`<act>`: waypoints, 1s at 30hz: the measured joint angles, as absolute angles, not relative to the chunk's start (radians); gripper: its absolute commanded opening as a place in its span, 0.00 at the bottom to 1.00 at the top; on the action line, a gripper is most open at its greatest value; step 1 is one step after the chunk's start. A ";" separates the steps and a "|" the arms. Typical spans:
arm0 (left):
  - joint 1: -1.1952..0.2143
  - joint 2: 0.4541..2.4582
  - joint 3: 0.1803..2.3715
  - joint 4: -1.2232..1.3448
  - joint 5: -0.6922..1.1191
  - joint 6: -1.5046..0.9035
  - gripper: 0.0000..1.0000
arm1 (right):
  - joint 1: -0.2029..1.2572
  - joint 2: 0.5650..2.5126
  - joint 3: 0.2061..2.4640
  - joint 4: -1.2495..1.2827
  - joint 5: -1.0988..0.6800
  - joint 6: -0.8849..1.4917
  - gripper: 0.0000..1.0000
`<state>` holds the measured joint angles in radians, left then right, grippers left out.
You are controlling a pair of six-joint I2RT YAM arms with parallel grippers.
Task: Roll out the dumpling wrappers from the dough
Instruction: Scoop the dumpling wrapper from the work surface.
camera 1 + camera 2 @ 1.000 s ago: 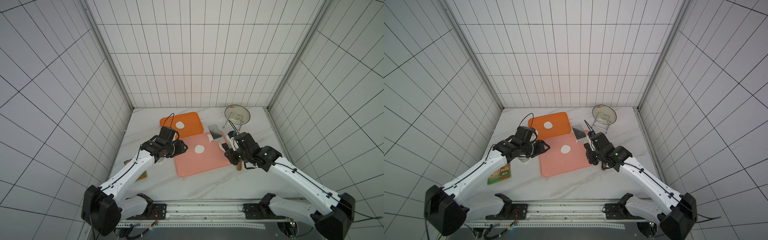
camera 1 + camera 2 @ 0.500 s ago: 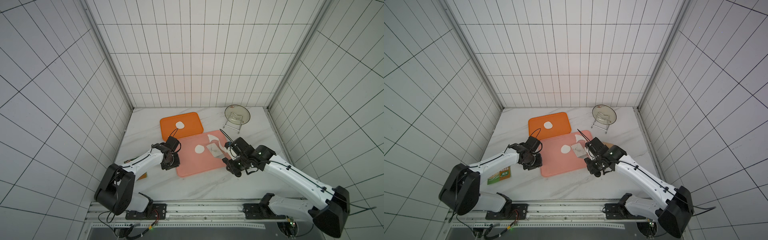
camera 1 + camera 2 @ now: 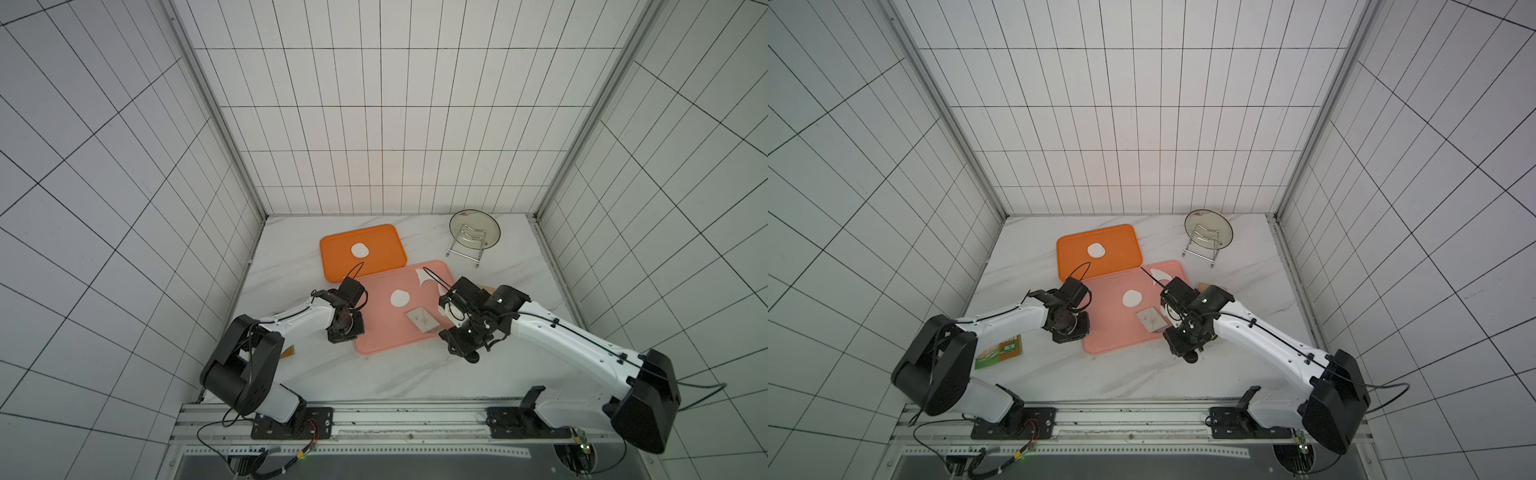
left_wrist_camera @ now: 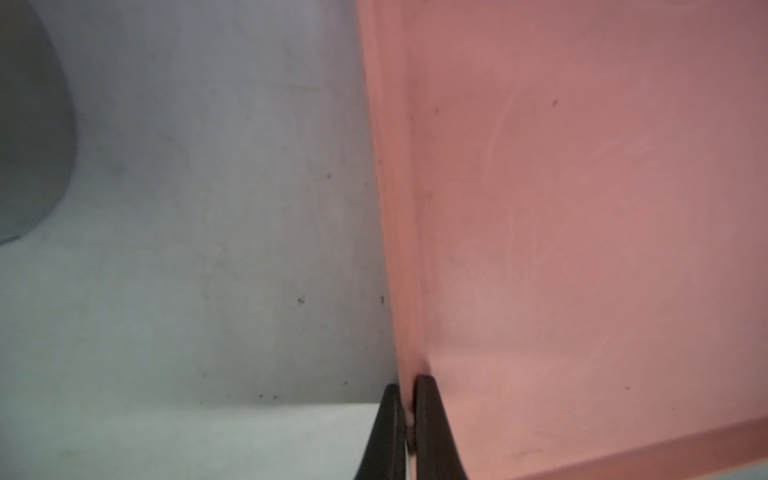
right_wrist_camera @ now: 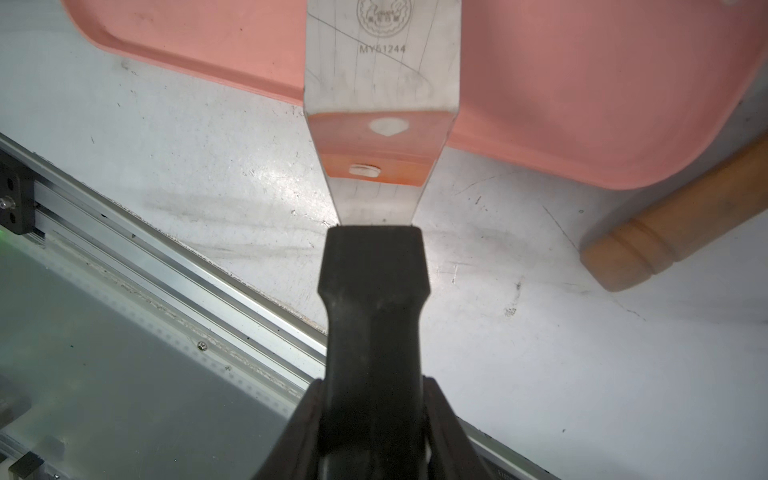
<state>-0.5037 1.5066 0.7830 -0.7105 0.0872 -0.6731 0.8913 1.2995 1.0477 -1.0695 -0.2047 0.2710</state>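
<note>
As left gripper (image 4: 407,384) pinches tray (image 4: 582,208) and right gripper (image 5: 372,390) clamps scraper (image 5: 382,75), wrapper (image 3: 399,298) lies round.

Boxed in on three sides by white tiled walls (image 3: 374,124) with dark grout. Floored by a white, grey-veined counter (image 3: 415,374), edged in front with an aluminium rail (image 3: 395,415). Evenly lit.

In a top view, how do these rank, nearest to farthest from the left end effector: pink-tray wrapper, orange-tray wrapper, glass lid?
From the left end effector, shut on the pink tray:
1. Pink-tray wrapper, just to its right.
2. Orange-tray wrapper, behind it.
3. Glass lid, far back right.
</note>
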 measured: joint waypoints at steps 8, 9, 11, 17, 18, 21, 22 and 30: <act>-0.536 1.507 0.783 -0.699 0.071 -0.672 0.00 | 0.914 1.382 1.117 -1.152 -0.183 0.239 0.00; -0.537 1.507 0.783 -0.699 0.071 -0.672 0.00 | 0.919 1.393 1.126 -1.165 -0.174 0.237 0.00; -0.538 1.507 0.783 -0.699 0.070 -0.672 0.00 | 0.926 1.412 1.143 -1.184 -0.157 0.232 0.00; -0.541 1.507 0.783 -0.699 0.066 -0.672 0.00 | 0.932 1.470 1.161 -1.207 -0.113 0.206 0.00; -0.542 1.507 0.783 -0.699 0.064 -0.672 0.00 | 0.932 1.482 1.162 -1.208 -0.107 0.200 0.00; -0.543 1.507 0.783 -0.699 0.063 -0.672 0.00 | 0.932 1.518 1.167 -1.205 -0.097 0.187 0.00; -0.543 1.507 0.783 -0.699 0.063 -0.672 0.00 | 0.932 1.531 1.173 -1.203 -0.092 0.185 0.00; -0.549 1.506 0.783 -0.699 0.054 -0.672 0.00 | 0.931 1.608 1.212 -1.156 -0.083 0.163 0.00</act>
